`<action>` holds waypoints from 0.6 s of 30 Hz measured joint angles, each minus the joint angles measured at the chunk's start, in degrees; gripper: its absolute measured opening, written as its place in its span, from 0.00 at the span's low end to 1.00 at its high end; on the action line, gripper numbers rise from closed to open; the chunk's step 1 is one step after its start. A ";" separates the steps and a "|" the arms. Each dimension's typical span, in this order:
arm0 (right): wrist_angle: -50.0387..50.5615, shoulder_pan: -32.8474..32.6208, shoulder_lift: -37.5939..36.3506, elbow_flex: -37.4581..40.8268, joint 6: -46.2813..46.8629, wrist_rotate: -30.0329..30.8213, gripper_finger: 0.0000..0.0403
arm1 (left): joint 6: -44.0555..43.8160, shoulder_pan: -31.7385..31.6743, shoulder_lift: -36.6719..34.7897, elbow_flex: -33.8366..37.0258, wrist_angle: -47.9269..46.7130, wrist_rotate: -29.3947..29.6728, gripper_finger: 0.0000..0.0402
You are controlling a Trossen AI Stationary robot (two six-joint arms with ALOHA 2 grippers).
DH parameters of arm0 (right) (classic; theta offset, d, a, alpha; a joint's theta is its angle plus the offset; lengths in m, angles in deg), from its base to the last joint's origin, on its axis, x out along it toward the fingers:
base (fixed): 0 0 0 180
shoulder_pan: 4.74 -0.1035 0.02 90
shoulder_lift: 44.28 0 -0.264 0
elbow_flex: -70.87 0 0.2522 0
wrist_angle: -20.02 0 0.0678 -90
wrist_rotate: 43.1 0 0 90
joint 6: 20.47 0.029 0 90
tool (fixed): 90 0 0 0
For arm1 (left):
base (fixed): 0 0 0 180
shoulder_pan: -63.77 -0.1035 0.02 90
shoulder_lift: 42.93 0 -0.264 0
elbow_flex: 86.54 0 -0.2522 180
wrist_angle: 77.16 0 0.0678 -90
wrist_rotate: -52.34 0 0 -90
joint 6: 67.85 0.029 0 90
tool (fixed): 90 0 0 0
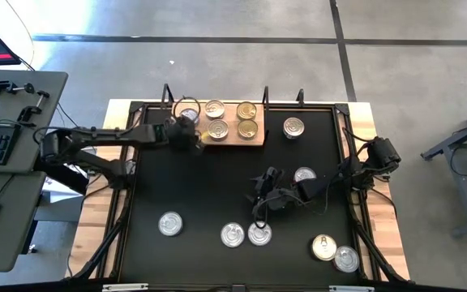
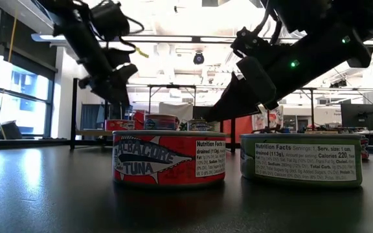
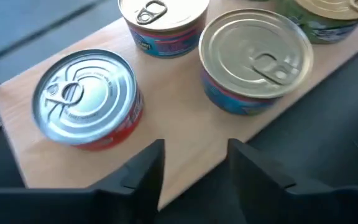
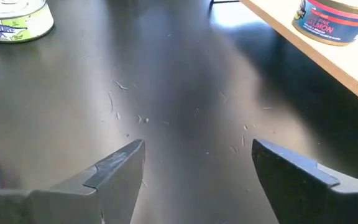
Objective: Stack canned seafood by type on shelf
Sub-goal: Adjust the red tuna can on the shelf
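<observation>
The left gripper (image 3: 191,163) is open and empty over the shelf (image 3: 179,134), upper middle of the high view. The red tin (image 3: 89,99) is rigid and smooth; grasp its sides. The right gripper (image 4: 197,168) is open.

Black surface (image 1: 201,186) — wooden shelf (image 1: 259,142) lies at its far edge. Loose tins directly on it: seven (image 1: 169,224) — five along the near side, two mid-right.
</observation>
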 joint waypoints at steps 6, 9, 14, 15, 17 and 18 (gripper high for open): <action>0.42 0.00 0.00 0.00 0.16 0.00 0.71 | 4.48 -8.73 3.54 -0.14 1.94 -9.41 0.22; 1.04 0.00 0.00 0.00 0.37 -0.02 0.71 | 6.39 -10.91 5.59 -0.14 2.04 -8.63 0.15; 1.32 0.00 -0.02 0.00 0.40 -0.01 0.71 | 8.64 -11.99 7.00 -0.14 2.20 -2.61 0.08; 1.30 0.00 -0.02 0.00 0.40 0.00 0.71 | 8.99 -11.99 7.00 -0.14 2.33 -1.82 0.06; 1.32 0.00 -0.02 0.00 0.40 0.00 0.71 | 9.98 -11.97 7.00 -0.14 2.85 -0.45 0.05; 1.32 0.00 -0.02 0.00 0.40 0.00 0.71 | 10.34 -11.97 7.00 -0.14 3.17 0.11 0.04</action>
